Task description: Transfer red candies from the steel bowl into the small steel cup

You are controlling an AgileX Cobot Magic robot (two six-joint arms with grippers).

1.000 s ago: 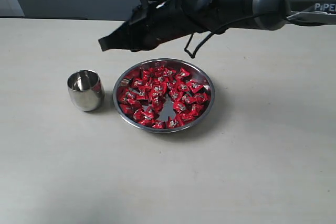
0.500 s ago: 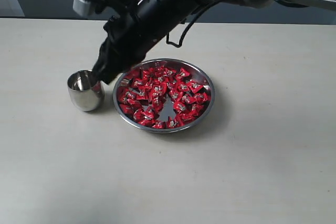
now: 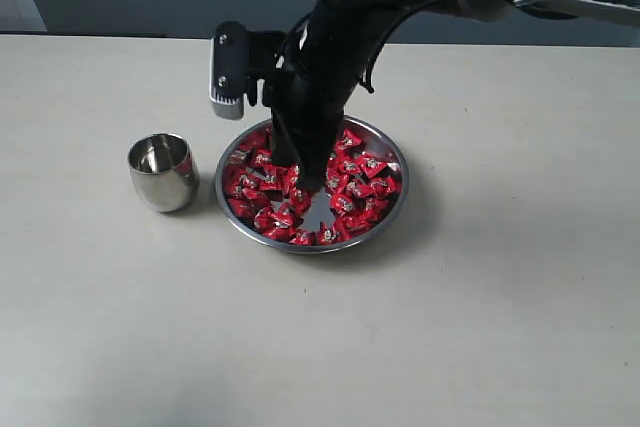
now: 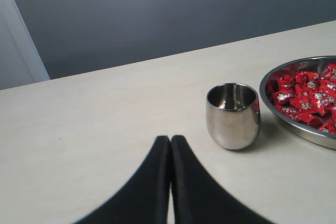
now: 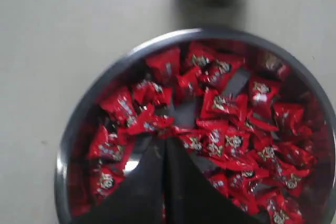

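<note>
Right hand (image 3: 308, 183): fingers pressed together, tips still well above the red candies (image 3: 356, 193) in the steel bowl (image 3: 219, 185). Candies cover most of the steel bowl floor. Left hand (image 4: 169, 141): fingers pressed together, held well above the surface (image 3: 480, 327), pointing nearly level, away from the small steel cup (image 3: 163, 172), which stands upright just beside the steel bowl
</note>
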